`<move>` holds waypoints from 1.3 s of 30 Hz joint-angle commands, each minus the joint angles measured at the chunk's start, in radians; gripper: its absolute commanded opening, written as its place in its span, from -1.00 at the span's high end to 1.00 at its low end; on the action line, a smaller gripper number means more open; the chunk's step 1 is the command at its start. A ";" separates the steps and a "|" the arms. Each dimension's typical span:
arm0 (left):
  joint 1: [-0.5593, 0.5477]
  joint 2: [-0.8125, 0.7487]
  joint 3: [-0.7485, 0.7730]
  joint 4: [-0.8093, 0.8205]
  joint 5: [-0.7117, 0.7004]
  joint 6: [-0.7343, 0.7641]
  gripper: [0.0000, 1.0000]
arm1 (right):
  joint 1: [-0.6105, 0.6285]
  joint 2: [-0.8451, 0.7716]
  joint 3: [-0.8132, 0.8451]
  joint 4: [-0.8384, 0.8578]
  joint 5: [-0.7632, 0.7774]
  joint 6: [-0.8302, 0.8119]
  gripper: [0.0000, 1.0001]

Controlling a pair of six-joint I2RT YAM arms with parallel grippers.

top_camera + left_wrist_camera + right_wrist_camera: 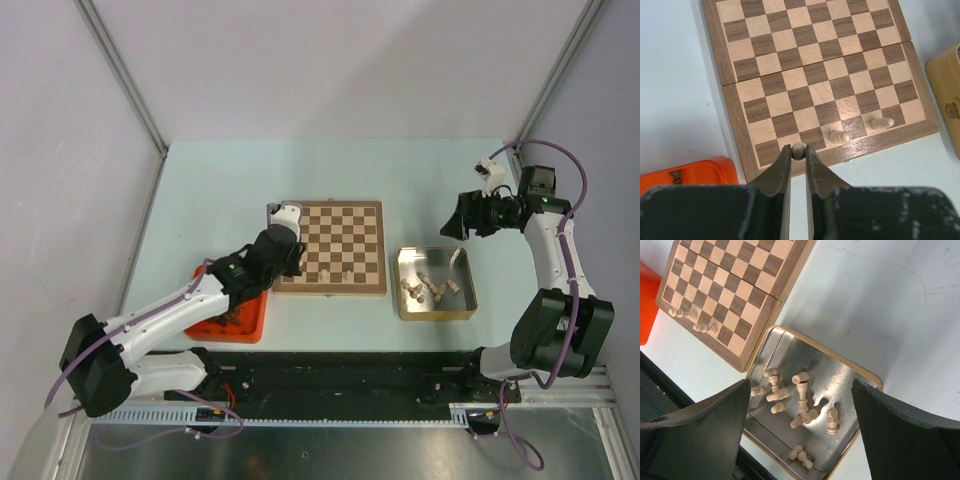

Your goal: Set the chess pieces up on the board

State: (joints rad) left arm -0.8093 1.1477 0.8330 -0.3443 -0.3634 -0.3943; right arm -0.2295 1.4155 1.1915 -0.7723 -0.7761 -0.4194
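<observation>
The board lies in the middle of the table. Two pale chess pieces stand on its near row. My left gripper is shut on a small pale piece over the near row, close to the board's near left corner. That piece does not touch the board. My right gripper hangs open and holds nothing, above a gold tin that holds several pale pieces lying on their sides.
A red tray sits left of the board under my left arm, with a dark piece in it. The tin stands just right of the board. A black rail runs along the table's near edge.
</observation>
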 commanded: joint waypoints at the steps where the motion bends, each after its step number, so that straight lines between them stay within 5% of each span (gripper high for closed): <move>1: 0.013 0.043 -0.017 0.148 0.001 0.002 0.89 | 0.004 -0.012 0.000 0.016 -0.014 -0.009 -0.75; 39: 0.013 0.230 -0.097 0.301 0.075 -0.083 0.83 | 0.010 0.002 -0.001 0.019 -0.002 -0.015 -0.76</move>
State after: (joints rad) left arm -0.8017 1.3632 0.7349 -0.0872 -0.3042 -0.4526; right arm -0.2256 1.4155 1.1912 -0.7719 -0.7750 -0.4210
